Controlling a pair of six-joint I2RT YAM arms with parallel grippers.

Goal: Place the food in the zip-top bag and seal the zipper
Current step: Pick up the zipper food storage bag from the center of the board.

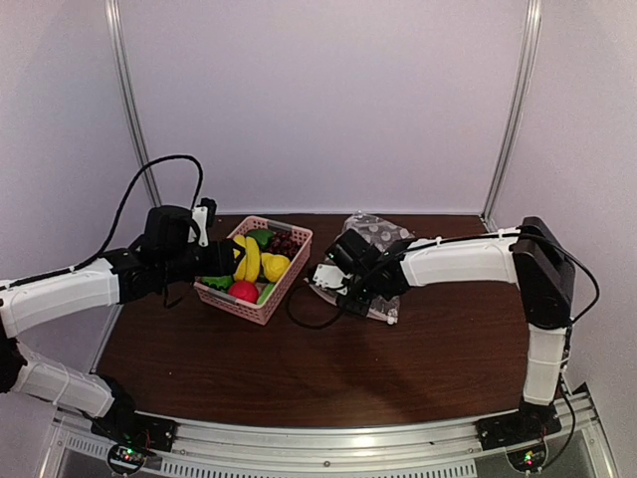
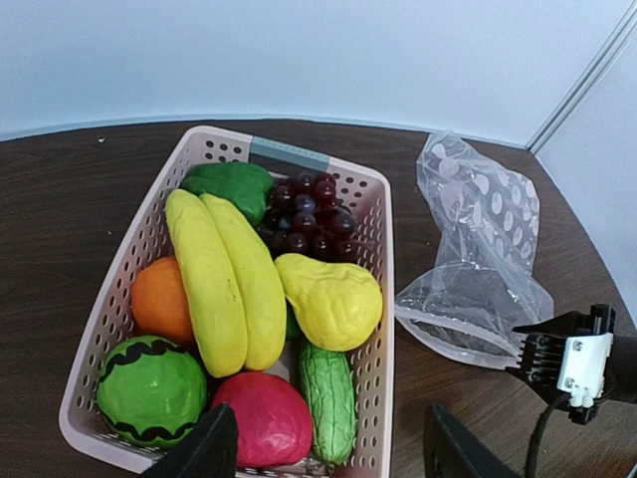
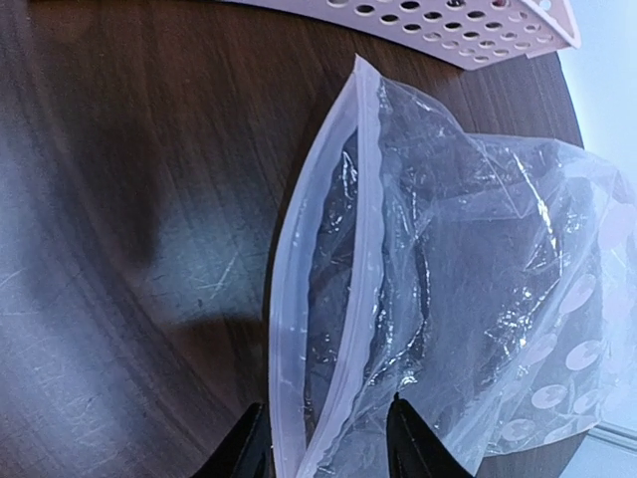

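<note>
The food lies in a pink basket (image 2: 384, 289): yellow bananas (image 2: 229, 279), a yellow pear (image 2: 333, 299), an orange (image 2: 159, 299), a red piece (image 2: 264, 418), green pieces (image 2: 328, 398) and dark grapes (image 2: 309, 214). My left gripper (image 2: 328, 453) is open and empty just above the basket's near end (image 1: 227, 261). The clear dotted zip-top bag (image 3: 468, 289) lies right of the basket (image 1: 376, 231), its mouth gaping. The zipper (image 3: 289, 329) shows as two pale strips. My right gripper (image 3: 328, 453) is open, its fingers on either side of the mouth edge (image 1: 323, 274).
The dark wooden table (image 1: 299, 368) ends at a white back wall with metal posts. The basket's side wall (image 3: 478, 35) lies close beyond the bag. The right gripper's white housing (image 2: 572, 358) shows beside the bag in the left wrist view.
</note>
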